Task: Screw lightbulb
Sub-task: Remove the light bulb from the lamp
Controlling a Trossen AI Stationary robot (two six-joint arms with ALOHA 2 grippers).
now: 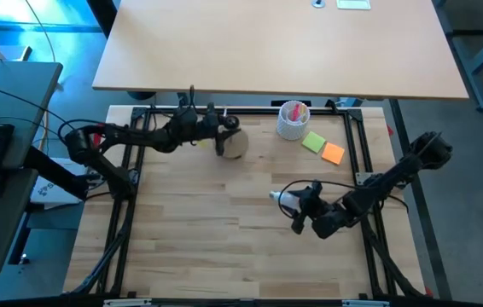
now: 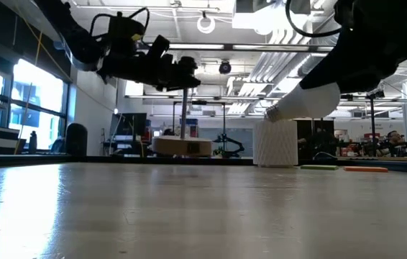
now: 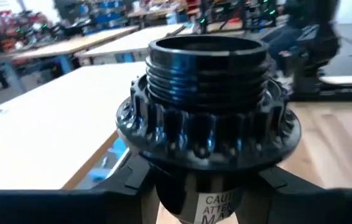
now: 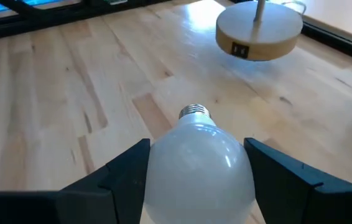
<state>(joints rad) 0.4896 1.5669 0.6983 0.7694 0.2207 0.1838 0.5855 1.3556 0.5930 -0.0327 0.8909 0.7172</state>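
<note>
1. White glass fills my right wrist view: the lightbulb (image 4: 198,165) sits clamped between the right gripper's (image 4: 198,180) fingers (image 4: 123,177), its silvery screw base pointing forward, away from the wrist.
2. In the high view I see that gripper low and right of centre, with the bulb at its tip held above the wooden worktop (image 1: 190,230); the low view confirms it is held clear of the surface.
3. My left gripper (image 1: 221,130) is in the upper middle of the high view, over the wooden disc stand (image 1: 235,145). Its fingers (image 3: 123,180) are closed around the black threaded socket (image 3: 207,93), whose open mouth faces up.
4. What I judge the next move turns on: the socket lies up and to the left of the bulb in the high view, well apart from it. The bulb's long axis, base first, already points roughly toward the stand, which shows ahead of the base in the right wrist view.
5. I judge the right arm must carry the bulb across and line its base up with the socket mouth before any twisting.
6. Near the upper right stand a white ribbed cup (image 1: 293,121) and two sticky notes (image 1: 323,147), out of that path.
</note>
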